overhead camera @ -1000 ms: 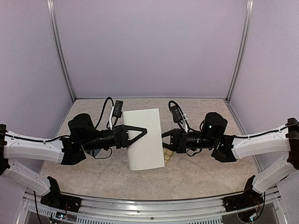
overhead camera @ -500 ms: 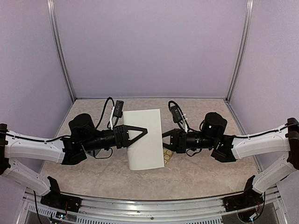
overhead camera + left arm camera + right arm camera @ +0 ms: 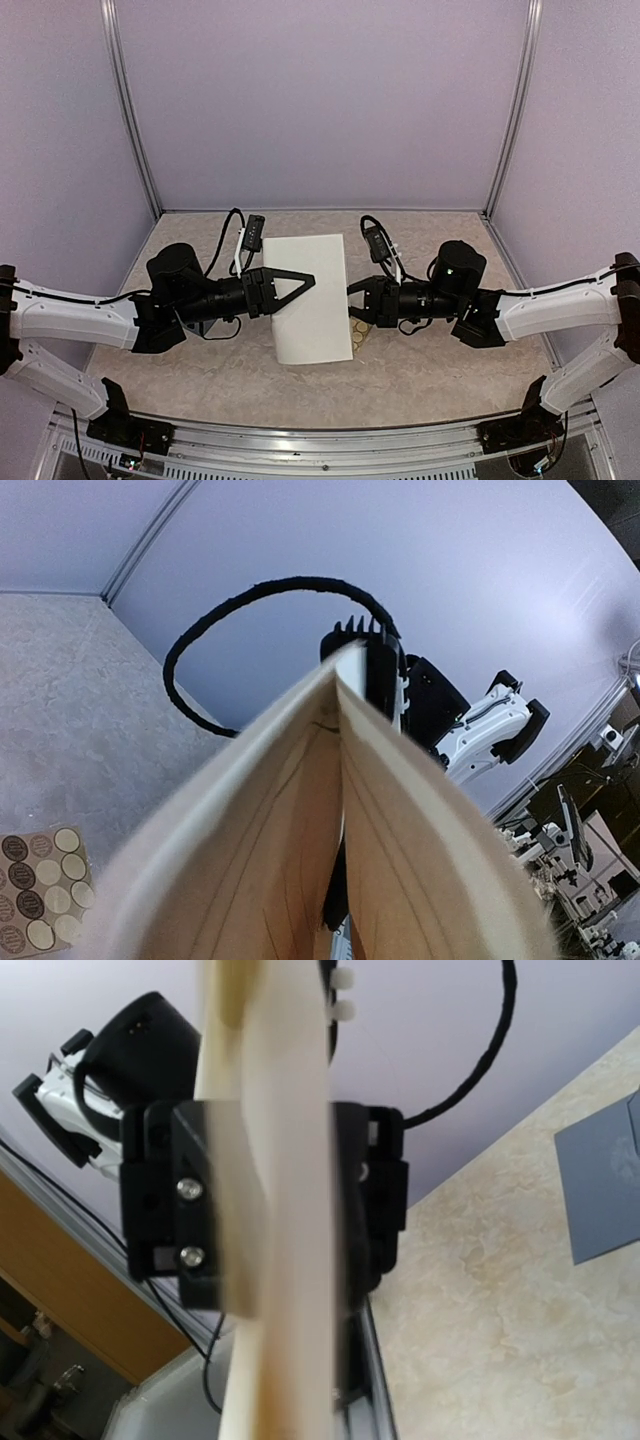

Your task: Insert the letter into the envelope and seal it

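The letter hangs in the air between both arms, folded, its plain white back facing up. My left gripper reaches over its left half, one finger above the sheet, jaws pressed in on the fold. In the left wrist view the two beige halves of the letter spread in a V and hide the fingers. My right gripper is shut on the letter's right edge, which shows as a blurred strip in the right wrist view. The slate envelope lies flat on the table.
A tan sheet of round stickers lies on the table under the letter's right side, also seen as the sticker sheet. The marbled tabletop is walled by lilac panels. A metal rail runs along the near edge.
The left gripper's jaws have drawn closer together on the folded letter. The letter has shifted very slightly right. Both arms stay almost where they were.
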